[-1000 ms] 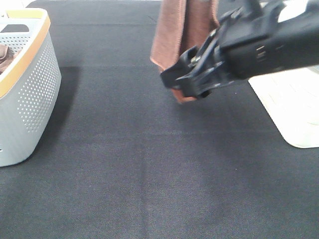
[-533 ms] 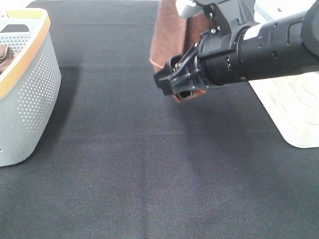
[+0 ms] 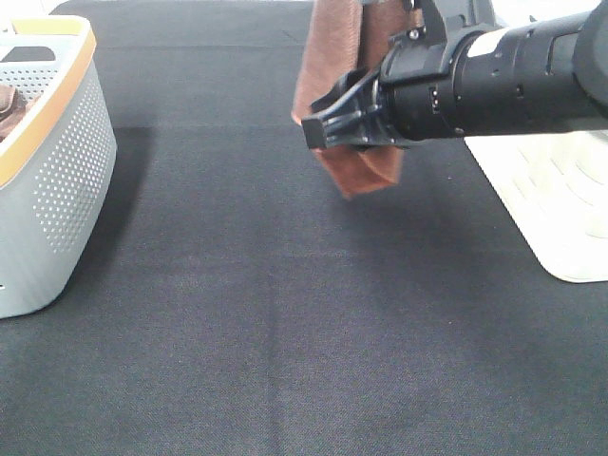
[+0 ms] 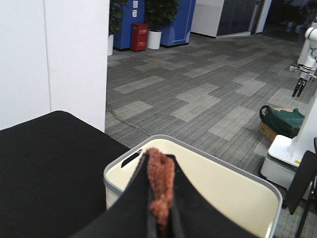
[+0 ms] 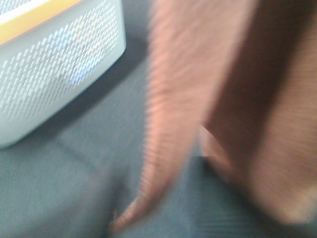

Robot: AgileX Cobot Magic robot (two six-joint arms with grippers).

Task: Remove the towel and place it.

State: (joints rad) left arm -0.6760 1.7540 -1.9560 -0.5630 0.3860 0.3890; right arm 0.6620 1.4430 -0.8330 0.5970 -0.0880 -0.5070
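The reddish-brown towel point(image 3: 334, 66) hangs down from above the top edge of the exterior high view, and its lower end point(image 3: 366, 176) hovers over the black table. My left gripper point(image 4: 158, 161) is shut on a bunched edge of the towel point(image 4: 161, 198); it is out of the exterior high view. My right gripper point(image 3: 321, 128) reaches in from the right, in front of the hanging towel. I cannot see how its jaws stand. The right wrist view shows the towel point(image 5: 198, 89) close up and blurred, with the dark, blurred fingers at the bottom.
A grey perforated basket point(image 3: 66, 171) with an orange rim stands at the left, with a scrap of darker brown fabric point(image 3: 6, 106) inside; it also shows in the right wrist view point(image 5: 54, 64). A white ribbed surface point(image 3: 560, 209) lies at the right. A cream bin point(image 4: 208, 153) is beyond the table.
My right arm has turned, shifting its gripper against the hanging towel. The towel's lower end now shows below the arm. The basket has not moved.
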